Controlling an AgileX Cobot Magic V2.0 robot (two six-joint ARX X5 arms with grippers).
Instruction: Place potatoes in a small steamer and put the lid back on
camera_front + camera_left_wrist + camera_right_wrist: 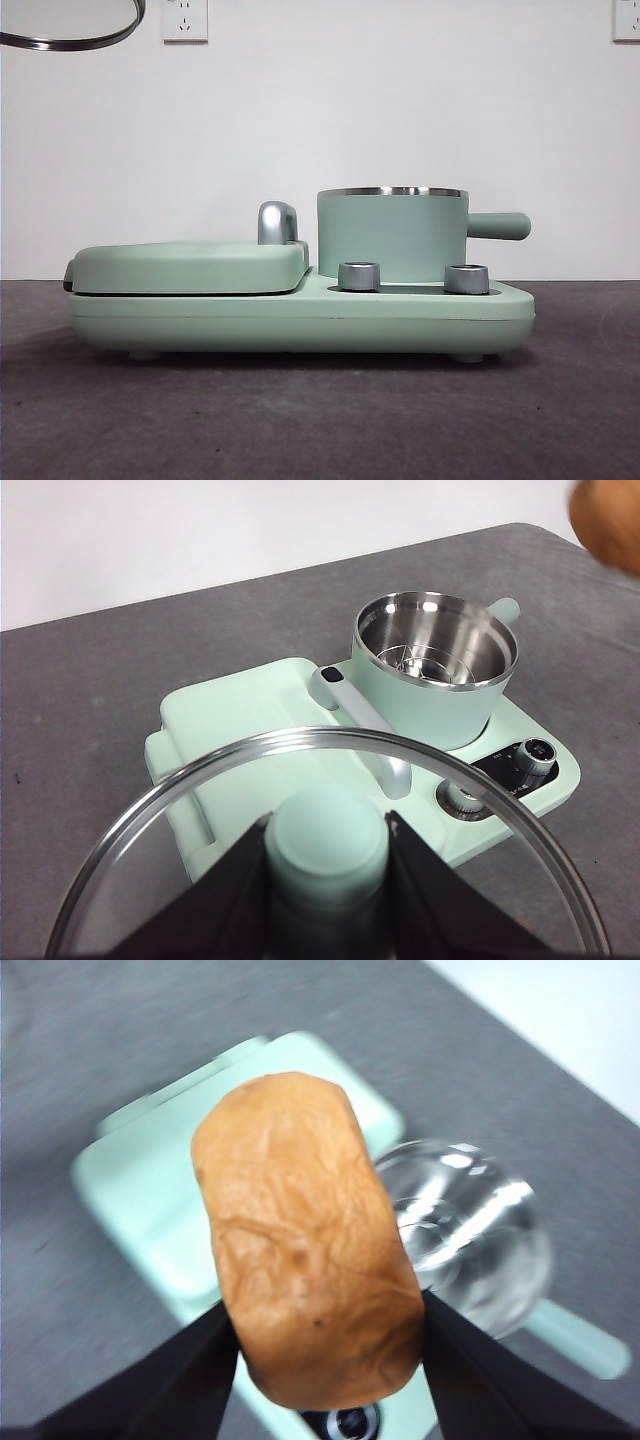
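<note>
Front view gives me the mint-green cooker base (300, 320) sitting flat on the grey worktop (320, 420), its flat griddle cover (190, 265) on one half and the small steamer (392, 235) standing upright on the other, open and empty, behind two steel dials (359, 276).

From the left wrist view I look straight into the steamer's bare steel bowl (436, 655). My left gripper (327, 845) hangs above the cooker with the lid (330, 810) in it: both jaws are closed on the green knob (325, 840), one on each side, and the glass ring spreads out around them. Its steel rim shows in the front view's top corner.

My right gripper (325, 1335) clamps the potato (305, 1240) between its jaws at the lump's lower end, held in the air above the cooker, near the steamer's mouth.
</note>
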